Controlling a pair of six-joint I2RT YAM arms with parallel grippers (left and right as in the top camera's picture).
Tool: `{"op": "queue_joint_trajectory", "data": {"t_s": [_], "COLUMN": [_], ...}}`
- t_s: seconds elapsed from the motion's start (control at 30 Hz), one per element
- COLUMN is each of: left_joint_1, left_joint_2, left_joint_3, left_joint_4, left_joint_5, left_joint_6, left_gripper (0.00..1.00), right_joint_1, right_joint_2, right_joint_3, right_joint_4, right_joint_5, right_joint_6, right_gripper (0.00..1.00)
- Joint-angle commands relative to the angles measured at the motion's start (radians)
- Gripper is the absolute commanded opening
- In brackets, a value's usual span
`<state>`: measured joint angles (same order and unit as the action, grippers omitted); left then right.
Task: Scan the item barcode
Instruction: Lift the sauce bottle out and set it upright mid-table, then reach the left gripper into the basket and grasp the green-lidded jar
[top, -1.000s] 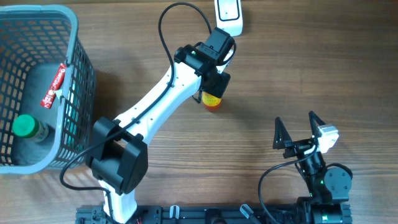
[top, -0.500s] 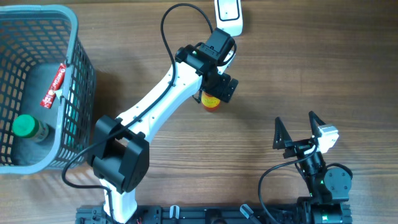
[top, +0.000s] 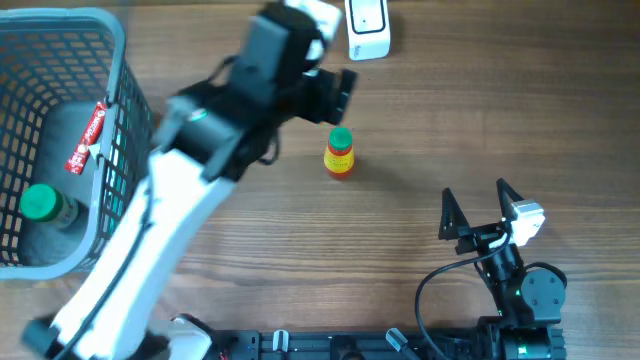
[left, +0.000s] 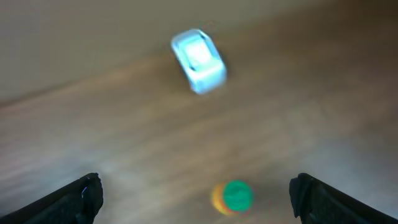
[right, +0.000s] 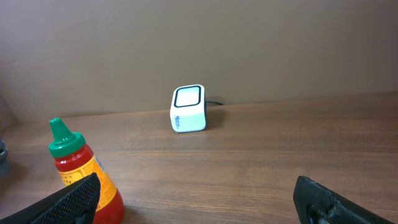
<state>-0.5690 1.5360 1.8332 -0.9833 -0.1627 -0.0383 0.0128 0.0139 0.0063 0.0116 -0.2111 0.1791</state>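
Left pincer (top: 333, 92): fully open, empty, clear of the sauce bottle (top: 340, 153). The bottle stands upright on the counter (top: 450, 110), near the white scanner (top: 367, 25), not touching it. Right pincer (top: 476, 208): open, empty.

You'll find the basket (top: 125, 60) at the left of the overhead frame, with a bottle (top: 40, 203) in it. Near the centre the sauce bottle (top: 339, 153) stands on the surface (top: 500, 90), apart from the scanner (top: 368, 25) at the top edge. The right end effector (top: 474, 190) sits lower right.
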Motion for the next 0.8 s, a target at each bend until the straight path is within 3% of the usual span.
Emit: {"op": "queue_joint_trajectory", "data": {"t_s": [0.0,0.13,0.33,0.53,0.63,0.77], "left_joint_1": [0.096,0.278,0.622,0.876,0.968,1.055], "left_joint_2": [-0.085,-0.148,-0.168,-0.151,-0.115,-0.021], "left_joint_3": [0.008,0.008,0.008,0.003,0.003,-0.001], "left_joint_4": [0.000,0.000,-0.047,-0.193,-0.285,-0.369], "left_joint_5": [-0.163,-0.180,-0.151,-0.134,-0.134,-0.134], "left_joint_6": [-0.024,-0.132,-0.542,-0.858,-0.934,-0.939], "left_gripper": [1.00,1.00,1.00,1.00,1.00,1.00], "right_joint_1": [0.006,0.007,0.007,0.006,0.006,0.007], "right_joint_2": [-0.006,-0.006,-0.006,-0.006,-0.006,-0.006], "right_joint_3": [-0.001,-0.001,-0.001,-0.001,-0.001,-0.001], "right_joint_4": [0.003,0.003,0.003,0.003,0.003,0.003], "right_joint_5": [0.013,0.013,0.013,0.013,0.013,0.013], "right_joint_6": [0.006,0.006,0.006,0.006,0.006,0.006], "right_gripper": [1.00,1.00,1.00,1.00,0.99,1.00]}}
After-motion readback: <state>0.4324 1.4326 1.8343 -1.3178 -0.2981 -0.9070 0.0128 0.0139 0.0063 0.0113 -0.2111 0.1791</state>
